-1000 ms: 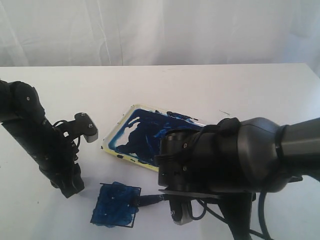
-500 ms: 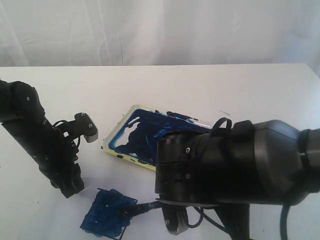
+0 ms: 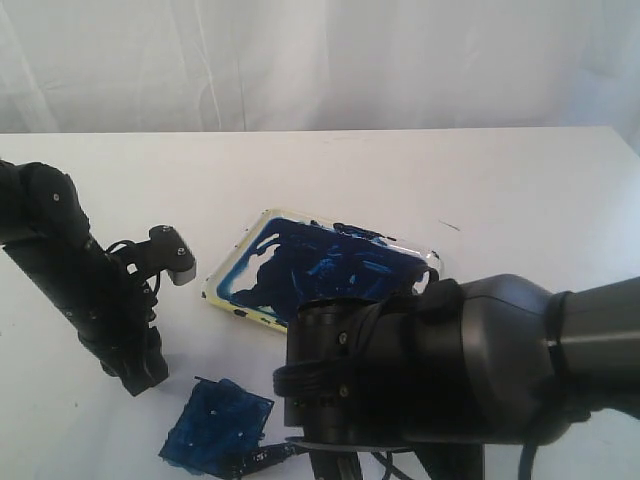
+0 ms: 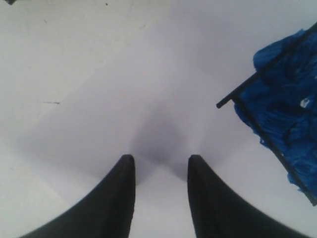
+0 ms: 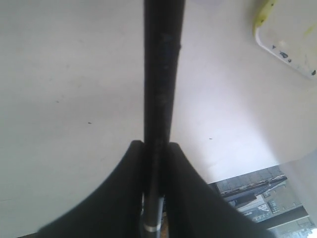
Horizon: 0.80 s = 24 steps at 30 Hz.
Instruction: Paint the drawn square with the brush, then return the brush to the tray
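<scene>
Two end effectors are in view over a white desk [image 3: 420, 180].

1. Left end effector [image 4: 159, 163]: the two dark fingers stand a moderate way apart with nothing between them, only bare desk. It hangs close above the surface, beside the drawn square and not touching it.

2. Right end effector [image 5: 154, 146]: closed on the brush [image 5: 162, 74]. The fingers press on the black handle from both sides, and a silver band shows on the handle just behind the grip. In the exterior view the bulky housing of the right arm [image 3: 450, 370] hides this end effector.

3. Drawn square [image 3: 215, 428]: it lies on the desk near the lower edge of the exterior view, tilted, between the two arms. Its inside is covered with blue paint, in thick uneven strokes. The left wrist view shows the thin black outline running along the edge of the blue, with one line end sticking out past the corner.

4. Brush: in the exterior view only its front part is seen, low over the desk at the square's near right corner. Whether the tip touches the surface cannot be told.

5. Tray [image 3: 222, 272]: it rests on the desk behind the square and apart from it, smeared dark blue inside, with a yellowish rim. The right arm covers its near right part.
</scene>
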### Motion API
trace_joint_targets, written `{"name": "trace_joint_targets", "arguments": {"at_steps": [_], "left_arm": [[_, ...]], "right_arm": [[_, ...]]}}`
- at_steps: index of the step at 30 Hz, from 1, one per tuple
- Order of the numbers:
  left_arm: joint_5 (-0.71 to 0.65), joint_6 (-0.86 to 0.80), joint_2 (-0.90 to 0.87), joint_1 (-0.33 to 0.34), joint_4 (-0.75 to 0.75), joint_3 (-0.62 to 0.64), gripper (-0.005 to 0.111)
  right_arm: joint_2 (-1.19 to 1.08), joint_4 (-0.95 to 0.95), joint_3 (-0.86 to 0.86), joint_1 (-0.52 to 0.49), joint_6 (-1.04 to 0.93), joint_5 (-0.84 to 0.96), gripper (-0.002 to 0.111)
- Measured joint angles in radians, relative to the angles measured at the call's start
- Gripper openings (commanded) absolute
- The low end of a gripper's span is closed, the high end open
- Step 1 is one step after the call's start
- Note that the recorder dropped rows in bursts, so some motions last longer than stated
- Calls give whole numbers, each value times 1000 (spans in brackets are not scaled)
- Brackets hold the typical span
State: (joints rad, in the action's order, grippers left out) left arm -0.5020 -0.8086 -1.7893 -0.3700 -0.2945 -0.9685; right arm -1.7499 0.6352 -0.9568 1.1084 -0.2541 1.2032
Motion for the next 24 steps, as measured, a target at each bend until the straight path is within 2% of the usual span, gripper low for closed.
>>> {"name": "trace_joint_targets", "arguments": {"at_steps": [17, 24], "left_arm": [[0, 0, 0, 0, 0, 0, 42], [0, 0, 0, 0, 0, 0, 42]], "right_arm": [[0, -6, 0, 0, 0, 5, 0], [0, 66, 0, 0, 102, 10, 0]]}}
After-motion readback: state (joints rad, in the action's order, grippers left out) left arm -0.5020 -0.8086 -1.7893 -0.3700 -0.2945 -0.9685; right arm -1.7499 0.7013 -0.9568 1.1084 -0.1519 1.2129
